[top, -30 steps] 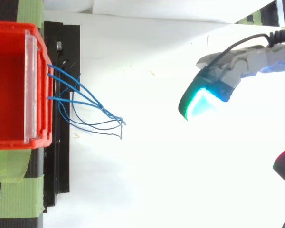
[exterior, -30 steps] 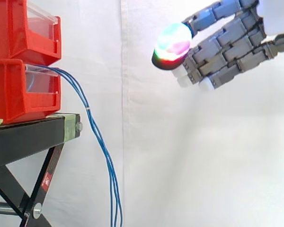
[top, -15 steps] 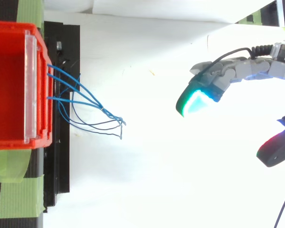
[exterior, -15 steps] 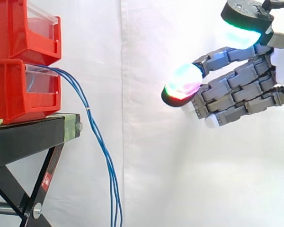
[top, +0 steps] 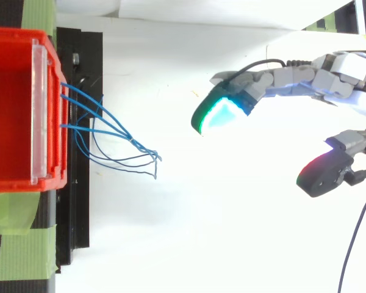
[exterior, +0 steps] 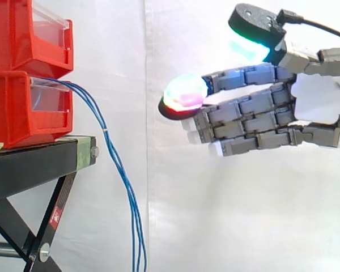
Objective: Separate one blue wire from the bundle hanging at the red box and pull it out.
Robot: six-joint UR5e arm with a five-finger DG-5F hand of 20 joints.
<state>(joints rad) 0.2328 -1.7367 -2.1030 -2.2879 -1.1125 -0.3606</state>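
Side view: the hand (exterior: 255,116) has come nearer the red box (exterior: 17,107) than half a second ago but is still well apart from it. Its fingers are stretched level and spread, thumb raised above them, holding nothing. The blue wires (exterior: 110,153) hang unmoved from the red box's front, past the black stand (exterior: 34,164) beneath it. A white curtain (exterior: 215,215) hangs behind, and green tape (top: 24,250) lies beside the red box.

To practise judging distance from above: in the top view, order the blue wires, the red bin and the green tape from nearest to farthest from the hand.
1. The blue wires, hanging just left of the hand.
2. The red bin, at the left edge.
3. The green tape, in the bottom-left corner.
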